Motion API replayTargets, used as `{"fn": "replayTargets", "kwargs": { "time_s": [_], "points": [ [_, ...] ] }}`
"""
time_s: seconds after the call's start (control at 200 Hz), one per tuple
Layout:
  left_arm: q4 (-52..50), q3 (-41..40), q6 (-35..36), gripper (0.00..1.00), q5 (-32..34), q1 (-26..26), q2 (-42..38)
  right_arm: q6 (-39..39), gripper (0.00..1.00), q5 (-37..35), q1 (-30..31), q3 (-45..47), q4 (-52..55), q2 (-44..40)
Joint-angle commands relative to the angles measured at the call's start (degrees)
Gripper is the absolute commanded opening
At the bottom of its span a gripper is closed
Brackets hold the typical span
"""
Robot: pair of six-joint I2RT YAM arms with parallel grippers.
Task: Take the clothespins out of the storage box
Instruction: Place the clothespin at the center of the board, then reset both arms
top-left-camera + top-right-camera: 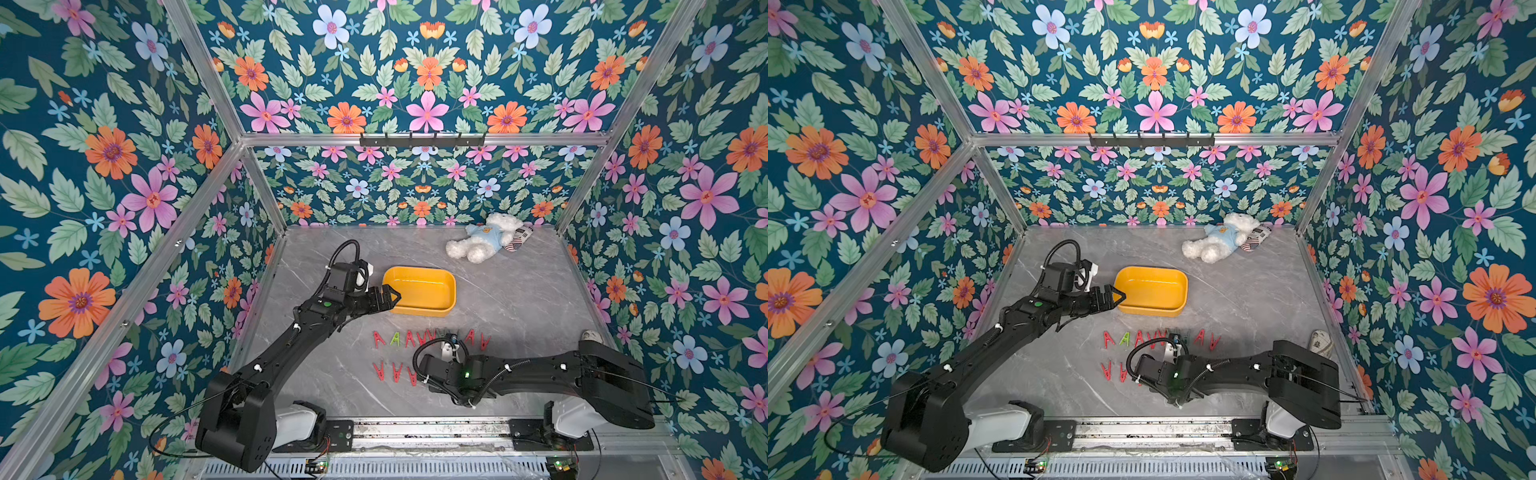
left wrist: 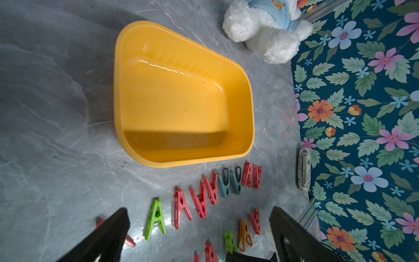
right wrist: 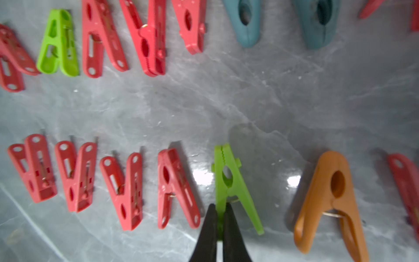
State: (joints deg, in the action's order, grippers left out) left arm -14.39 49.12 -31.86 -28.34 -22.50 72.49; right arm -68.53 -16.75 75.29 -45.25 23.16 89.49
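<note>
The left gripper [image 1: 390, 297] has its jaws spread wide with nothing between them, at the left end of the storage box [image 1: 424, 311]. The box is a shallow yellow plastic tray with rounded corners and a raised rim, sitting on the grey marbled counter [image 1: 519, 299]. The clothespins [image 1: 409, 338] lie outside it, on the counter just in front of its near wall, in two rows running left to right. They are small A-shaped pegs, mostly red, some pointing away from the robot and some toward it. The farther row has a green one near its left end and two grey-blue ones [image 3: 247, 22] toward its right. In the nearer row, past four red ones, the right gripper [image 3: 220, 207] is pinched tight on one leg of a green clothespin [image 3: 229, 179], whose toothed tip points away from the gripper. An orange clothespin [image 3: 335, 192] lies just to the right, apart from it, followed by another red one. A white plush bear [image 1: 482, 241] lies at the back right of the counter.
</note>
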Motion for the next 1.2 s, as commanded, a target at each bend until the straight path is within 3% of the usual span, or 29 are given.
{"fn": "replayTargets", "kwargs": {
  "time_s": [0.0, 0.16, 0.265, 0.485, 0.635, 0.715, 0.81, 0.87, 0.99, 1.195],
  "points": [
    [0.18, -0.16, -0.40, 1.00, 0.05, 0.04, -0.41, -2.38, 0.03, -0.92, 0.12, 0.40, 0.33, 0.33],
    [0.45, -0.79, -0.92, 1.00, 0.25, 0.07, -0.59, -1.90, 0.08, -0.47, 0.07, 0.74, -0.14, 0.48],
    [0.31, -0.76, -0.93, 1.00, 0.43, 0.04, -0.59, -1.52, 0.24, -0.95, 0.05, 0.07, 0.66, 0.59],
    [-0.04, -0.18, -0.93, 1.00, 0.89, 0.01, 0.15, -0.22, 0.31, -3.16, 0.07, -2.10, 3.80, -1.42],
    [-0.36, 0.95, -1.81, 1.00, 3.10, 0.02, 0.80, 2.69, 0.50, -7.32, 0.08, -5.45, 7.92, -4.48],
    [-0.48, 1.54, -2.16, 1.00, 4.38, 0.05, 1.14, 3.65, 0.67, -11.15, 0.08, -7.13, 10.46, -6.17],
    [-0.61, 2.10, -2.32, 1.00, 6.09, 0.05, 1.16, 5.25, 0.73, -16.37, -0.17, -8.81, 12.58, -8.50],
    [-0.61, 2.44, -2.87, 1.00, 7.99, 0.05, 1.08, 6.29, 0.82, -19.57, -0.62, -9.40, 13.31, -10.39],
    [0.09, 2.98, -4.99, 1.00, 11.85, 0.07, 1.16, 8.90, 0.99, -23.81, -4.16, -8.47, 11.61, -15.49],
    [1.84, 3.59, -6.76, 1.00, 18.56, 0.07, 1.03, 21.83, 0.99, -24.49, -14.55, -0.61, -2.43, -27.22]
  ]
}}
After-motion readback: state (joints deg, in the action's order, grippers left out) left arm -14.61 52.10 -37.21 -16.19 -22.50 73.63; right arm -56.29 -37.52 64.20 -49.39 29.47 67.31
